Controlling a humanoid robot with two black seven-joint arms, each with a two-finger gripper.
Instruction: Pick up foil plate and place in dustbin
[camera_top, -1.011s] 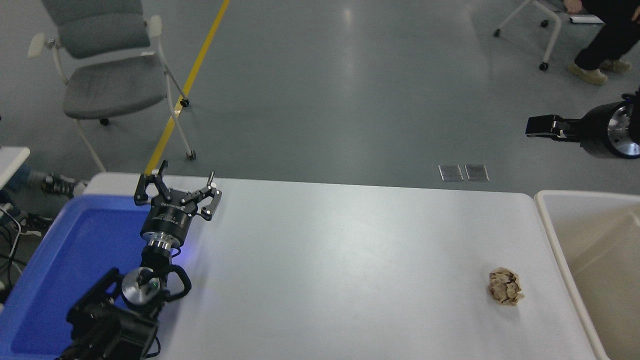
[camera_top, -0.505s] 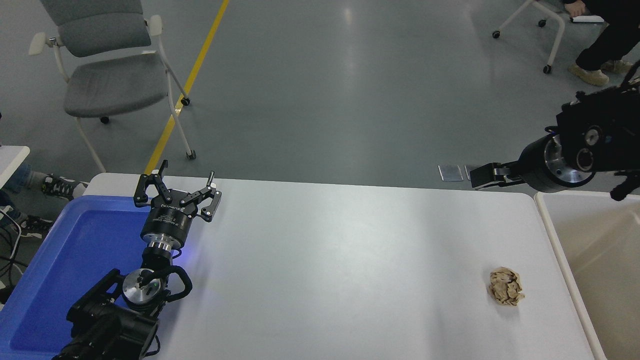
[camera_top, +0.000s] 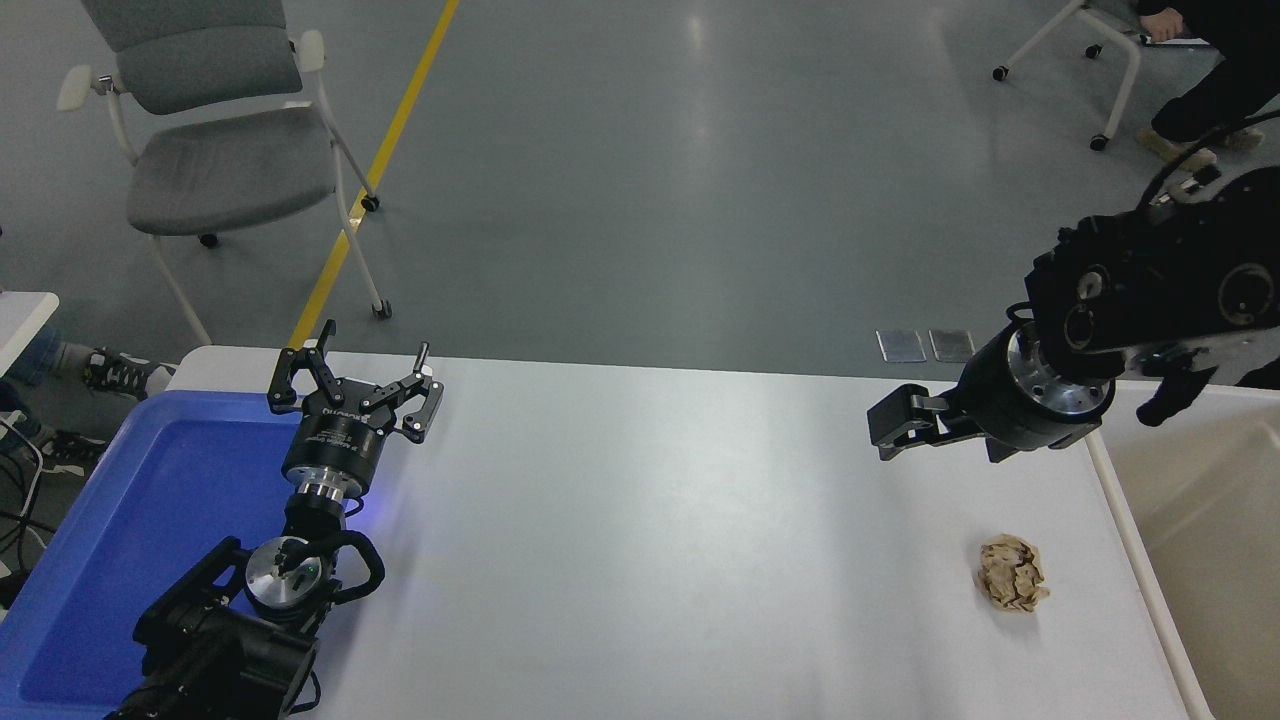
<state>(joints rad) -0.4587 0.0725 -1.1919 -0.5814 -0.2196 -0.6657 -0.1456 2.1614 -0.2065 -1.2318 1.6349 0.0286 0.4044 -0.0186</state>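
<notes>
The foil plate is not in view anywhere on the table. The dustbin (camera_top: 1212, 540), a large beige bin with a pale rim, stands at the table's right end; only part of its inside shows, and nothing is visible in that part. My right gripper (camera_top: 897, 430) hangs over the table's far right part, left of the bin and above a tan paper wad (camera_top: 1012, 572), holding nothing that I can see. It is seen side-on. My left gripper (camera_top: 355, 375) is parked at the lower left, open and empty.
A blue plastic tray (camera_top: 150, 500) lies at the table's left end under my left arm. A grey chair (camera_top: 210, 150) stands beyond the table's far left. A seated person's leg (camera_top: 1200, 100) shows at the top right.
My right arm has swung in from the right edge, leftward and down, from beyond the table's far edge to over its right part. The left arm and the paper wad have not moved.
</notes>
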